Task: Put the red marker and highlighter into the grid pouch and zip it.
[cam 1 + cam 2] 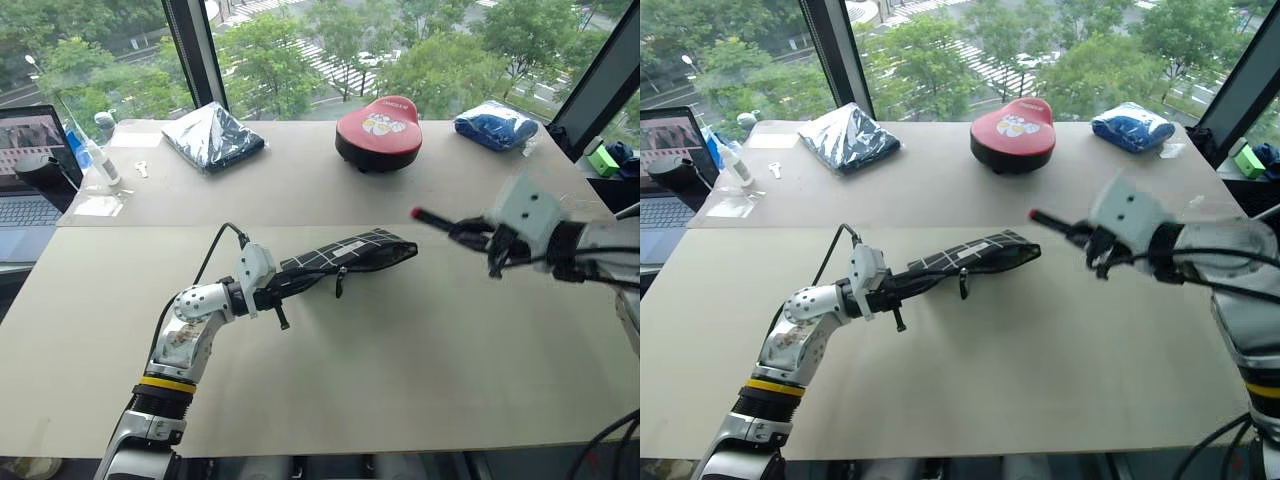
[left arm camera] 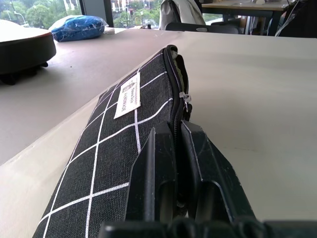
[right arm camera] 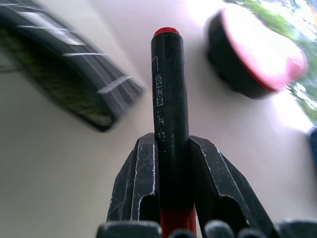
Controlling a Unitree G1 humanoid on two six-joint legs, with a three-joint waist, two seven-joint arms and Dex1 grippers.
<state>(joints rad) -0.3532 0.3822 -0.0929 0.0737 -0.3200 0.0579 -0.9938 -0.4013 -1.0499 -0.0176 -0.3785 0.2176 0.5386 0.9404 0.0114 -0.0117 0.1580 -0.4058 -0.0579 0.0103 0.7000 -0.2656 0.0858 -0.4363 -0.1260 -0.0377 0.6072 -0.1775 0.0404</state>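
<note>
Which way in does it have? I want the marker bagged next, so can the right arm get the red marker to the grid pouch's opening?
Probably yes: the right gripper holds the red marker beside the grid pouch's gaping end, with bare table between.

1. My left gripper [image 1: 283, 291] points level across the table, fingers clamped tight on the grid pouch [image 1: 350, 252].
2. My right gripper [image 1: 470, 234] hangs raised, angled slightly down, fingers pinching the red marker [image 3: 169, 114].
</note>
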